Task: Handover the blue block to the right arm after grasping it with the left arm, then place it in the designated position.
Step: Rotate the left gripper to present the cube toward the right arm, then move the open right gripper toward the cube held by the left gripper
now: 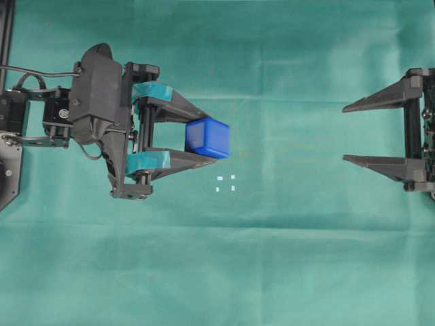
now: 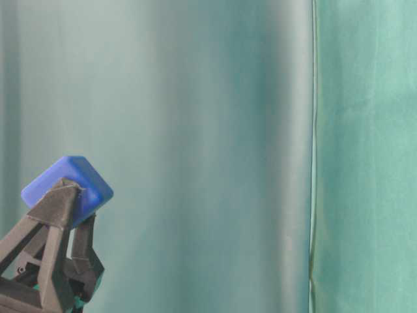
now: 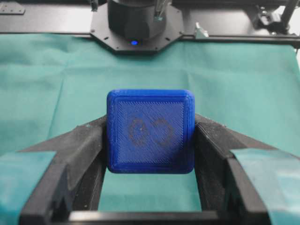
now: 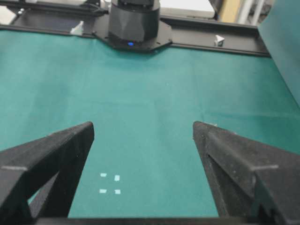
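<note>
My left gripper (image 1: 207,139), with teal-banded fingers, is shut on the blue block (image 1: 208,138) and holds it above the green cloth. The block fills the gap between the fingertips in the left wrist view (image 3: 150,131), its embossed face toward the camera, and shows tilted at the low left in the table-level view (image 2: 68,186). The designated position (image 1: 225,183), four tiny white marks, lies just below and right of the block and shows in the right wrist view (image 4: 109,183). My right gripper (image 1: 345,133), plain black, is open and empty at the far right, its wide gap (image 4: 143,129) facing the left arm.
The green cloth (image 1: 285,258) covers the table. The opposite arm's black base (image 3: 136,23) and frame rail stand at the far edge in the left wrist view, and likewise in the right wrist view (image 4: 133,23). A green curtain (image 2: 365,156) hangs behind.
</note>
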You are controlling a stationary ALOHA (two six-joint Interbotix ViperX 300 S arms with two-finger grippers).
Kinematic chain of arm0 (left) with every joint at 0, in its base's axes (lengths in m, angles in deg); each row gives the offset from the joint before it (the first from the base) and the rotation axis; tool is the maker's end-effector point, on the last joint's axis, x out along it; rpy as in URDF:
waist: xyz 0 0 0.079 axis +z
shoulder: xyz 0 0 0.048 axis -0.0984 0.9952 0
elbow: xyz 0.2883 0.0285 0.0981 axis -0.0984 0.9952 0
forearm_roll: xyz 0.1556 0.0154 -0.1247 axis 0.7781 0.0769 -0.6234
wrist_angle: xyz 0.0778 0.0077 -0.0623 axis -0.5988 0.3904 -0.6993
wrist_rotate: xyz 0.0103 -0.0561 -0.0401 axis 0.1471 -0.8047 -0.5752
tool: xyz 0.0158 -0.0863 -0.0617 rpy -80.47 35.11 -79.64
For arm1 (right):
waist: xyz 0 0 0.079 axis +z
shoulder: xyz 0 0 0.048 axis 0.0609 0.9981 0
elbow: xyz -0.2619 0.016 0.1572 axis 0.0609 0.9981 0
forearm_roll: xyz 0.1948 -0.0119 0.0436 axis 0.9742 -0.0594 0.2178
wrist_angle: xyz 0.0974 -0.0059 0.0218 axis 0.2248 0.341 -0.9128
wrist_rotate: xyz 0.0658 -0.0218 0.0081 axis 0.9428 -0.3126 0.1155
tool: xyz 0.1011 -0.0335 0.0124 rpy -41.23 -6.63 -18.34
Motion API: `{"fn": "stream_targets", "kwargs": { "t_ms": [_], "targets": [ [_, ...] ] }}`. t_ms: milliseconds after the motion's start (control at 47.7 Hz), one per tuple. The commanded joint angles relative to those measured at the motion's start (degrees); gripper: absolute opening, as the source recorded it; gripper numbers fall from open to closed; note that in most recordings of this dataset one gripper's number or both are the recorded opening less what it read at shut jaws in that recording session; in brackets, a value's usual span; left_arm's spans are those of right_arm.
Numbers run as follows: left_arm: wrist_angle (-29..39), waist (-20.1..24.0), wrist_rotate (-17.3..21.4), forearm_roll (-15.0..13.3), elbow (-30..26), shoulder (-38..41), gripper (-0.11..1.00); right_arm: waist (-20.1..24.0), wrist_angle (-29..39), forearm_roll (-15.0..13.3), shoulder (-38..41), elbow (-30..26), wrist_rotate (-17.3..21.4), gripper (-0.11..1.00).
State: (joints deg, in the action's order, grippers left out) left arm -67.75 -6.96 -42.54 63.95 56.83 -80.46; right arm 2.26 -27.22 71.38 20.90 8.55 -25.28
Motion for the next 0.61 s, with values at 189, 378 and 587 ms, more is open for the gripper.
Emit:
{"fn": "stream_targets", "kwargs": {
  "t_ms": [189, 378, 587],
  "targets": [
    [-0.62, -0.18, 0.09, 0.0, -0.62, -1.23, 0.46, -0.09, -0.26, -4.75, 0.0, -2.29, -2.55, 0.93],
    [-0.62, -0.09, 0.09, -0.09, -0.7, -1.14, 0.46, -0.09, 1.58, -11.25, 0.0, -4.83, -6.15, 0.93],
    [-0.62, -0.18, 0.09, -0.09, -0.62, -1.14, 0.46, -0.09, 4.92, -19.25, -0.09, -8.35, -12.66, 0.93]
  ]
}}
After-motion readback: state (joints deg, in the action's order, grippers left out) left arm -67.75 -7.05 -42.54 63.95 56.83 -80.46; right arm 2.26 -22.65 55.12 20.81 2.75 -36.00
